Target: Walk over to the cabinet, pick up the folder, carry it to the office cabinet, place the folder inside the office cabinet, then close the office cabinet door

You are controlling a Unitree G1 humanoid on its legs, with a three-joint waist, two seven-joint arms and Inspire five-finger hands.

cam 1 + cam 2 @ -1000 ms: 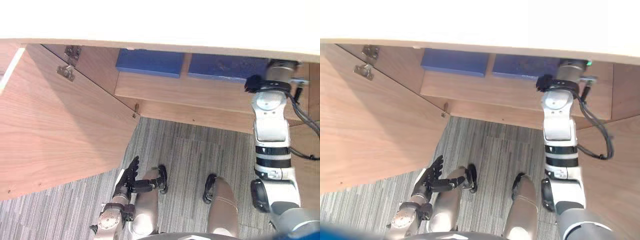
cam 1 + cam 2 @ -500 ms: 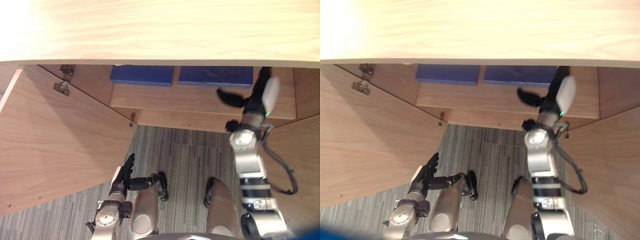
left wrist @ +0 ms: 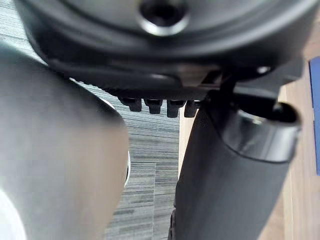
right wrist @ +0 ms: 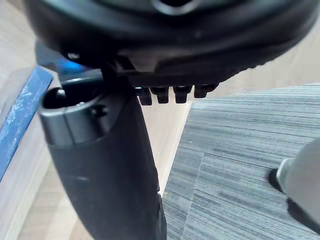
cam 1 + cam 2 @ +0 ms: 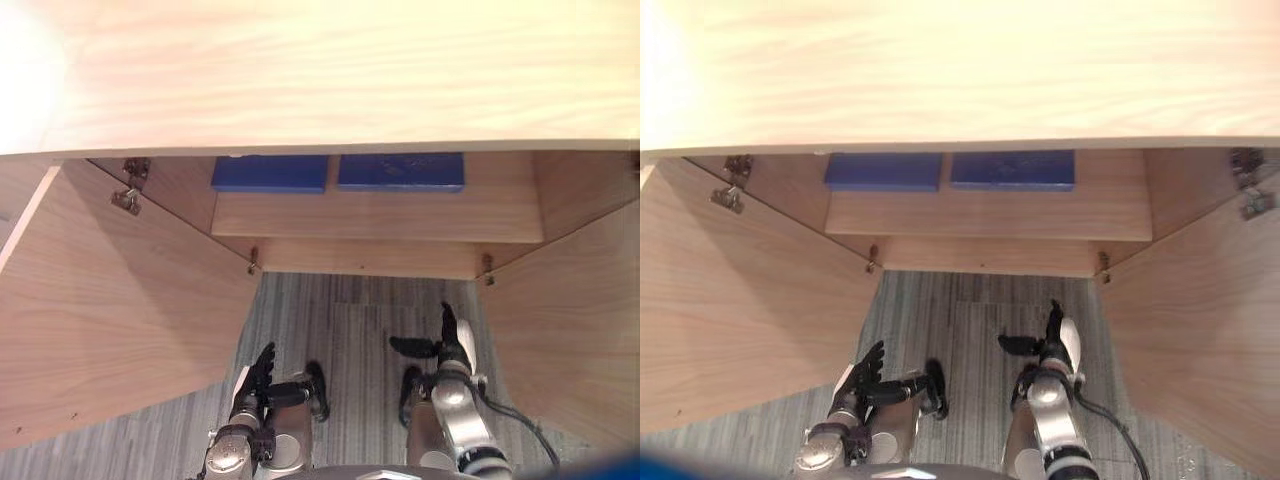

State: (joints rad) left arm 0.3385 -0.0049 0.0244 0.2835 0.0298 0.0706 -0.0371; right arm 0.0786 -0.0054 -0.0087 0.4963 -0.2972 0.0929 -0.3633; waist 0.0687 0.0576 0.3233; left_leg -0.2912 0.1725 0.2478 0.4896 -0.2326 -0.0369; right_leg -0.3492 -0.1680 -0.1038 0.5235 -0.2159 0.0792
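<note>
Since the folders lie shelved, you'd best push the stiff left door near its free edge; left hand and right hand empty, fingers straight.

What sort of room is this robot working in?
Probably an office: a wooden cabinet with both doors swung open, two blue folders lying flat on its shelf, and grey striped carpet tiles on the floor.

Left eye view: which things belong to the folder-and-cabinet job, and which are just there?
Job: light wooden office cabinet with left door and right door open; flat blue folder on its shelf, second blue folder beside it; left hand and right hand, both open and empty.
Just there: grey striped carpet.
</note>
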